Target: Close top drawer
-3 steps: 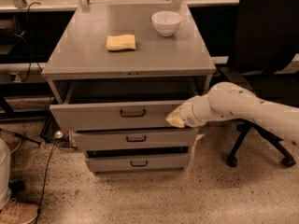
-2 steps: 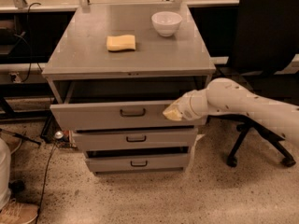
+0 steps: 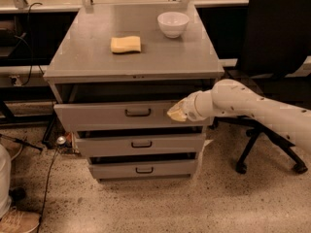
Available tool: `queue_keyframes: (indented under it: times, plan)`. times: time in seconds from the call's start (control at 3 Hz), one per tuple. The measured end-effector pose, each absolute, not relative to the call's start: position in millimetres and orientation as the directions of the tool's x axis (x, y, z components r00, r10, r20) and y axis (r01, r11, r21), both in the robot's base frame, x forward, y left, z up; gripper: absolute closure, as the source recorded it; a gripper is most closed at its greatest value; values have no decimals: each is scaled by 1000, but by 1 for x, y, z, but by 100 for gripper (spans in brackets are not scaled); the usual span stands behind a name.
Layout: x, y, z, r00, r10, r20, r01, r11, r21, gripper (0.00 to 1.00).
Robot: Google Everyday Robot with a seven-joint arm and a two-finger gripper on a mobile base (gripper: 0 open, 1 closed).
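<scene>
The top drawer [image 3: 97, 116] is a wide grey metal drawer with a small dark handle [image 3: 138, 112] in the middle of its front. It stands pulled out from the grey cabinet [image 3: 87, 57], with a dark gap above its front. My gripper [image 3: 175, 113], at the end of the white arm [image 3: 252, 106] reaching in from the right, is at the right part of the drawer front, right of the handle, and looks to be touching the panel.
Two lower drawers [image 3: 107, 144] [image 3: 112, 170] also stand slightly out. A yellow sponge [image 3: 126, 44] and a white bowl [image 3: 173, 23] sit on the cabinet top. A black office chair [image 3: 277, 33] stands right, behind my arm. Cables [image 3: 48, 174] and a shoe [image 3: 19, 221] lie on the floor at left.
My gripper has moved forward toward the cabinet, pushing the top drawer's front. The drawer front looks slightly further in than before.
</scene>
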State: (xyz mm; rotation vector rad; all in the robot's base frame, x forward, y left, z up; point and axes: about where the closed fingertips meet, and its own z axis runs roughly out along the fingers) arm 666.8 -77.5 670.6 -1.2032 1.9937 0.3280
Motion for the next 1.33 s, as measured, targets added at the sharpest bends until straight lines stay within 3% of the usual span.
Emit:
queue_keyframes:
  times: [1.33]
  plan:
    - [697, -65, 666, -226, -624, -748, -846, 507, -167, 100]
